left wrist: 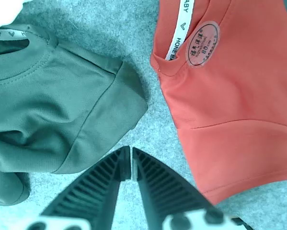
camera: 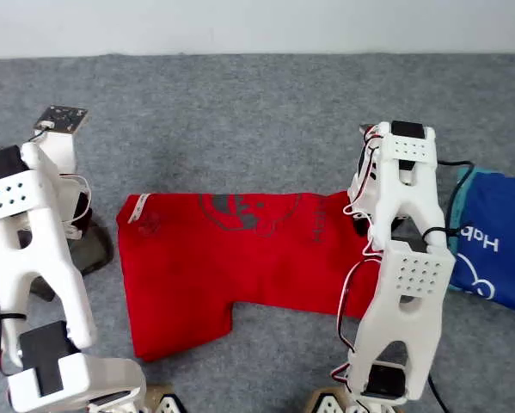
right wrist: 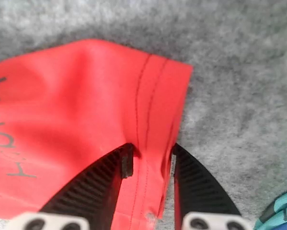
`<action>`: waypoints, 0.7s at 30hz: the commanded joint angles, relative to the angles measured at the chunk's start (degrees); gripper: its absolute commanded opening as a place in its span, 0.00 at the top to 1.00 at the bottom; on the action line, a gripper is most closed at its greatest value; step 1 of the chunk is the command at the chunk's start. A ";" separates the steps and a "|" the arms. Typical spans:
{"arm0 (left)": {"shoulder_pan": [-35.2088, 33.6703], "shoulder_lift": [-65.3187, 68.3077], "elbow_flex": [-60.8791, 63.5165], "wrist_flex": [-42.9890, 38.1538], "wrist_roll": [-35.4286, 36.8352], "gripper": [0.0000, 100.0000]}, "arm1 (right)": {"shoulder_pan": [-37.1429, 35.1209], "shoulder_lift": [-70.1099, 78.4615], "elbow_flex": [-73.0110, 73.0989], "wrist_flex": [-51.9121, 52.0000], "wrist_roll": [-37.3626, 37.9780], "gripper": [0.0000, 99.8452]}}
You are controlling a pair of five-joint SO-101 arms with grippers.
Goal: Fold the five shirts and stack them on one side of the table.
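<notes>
A grey felt-like table cover (camera: 266, 103) runs up to a pale wall, and a red cotton shirt with a dark chest print (camera: 240, 258) lies flat at its middle. Just beside the red shirt's labelled collar, the left gripper (left wrist: 132, 155) hangs with its fingers pressed together on nothing, next to a crumpled dark green shirt (left wrist: 52, 100). At the red shirt's opposite stitched edge, the right gripper (right wrist: 150, 155) straddles the hem, fingers apart. A folded blue shirt (camera: 498, 249) lies beyond that edge.
</notes>
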 commanded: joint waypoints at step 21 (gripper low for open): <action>-0.09 -2.37 -0.04 1.14 -0.18 0.98 | -0.48 -5.85 -3.87 0.31 -0.09 0.87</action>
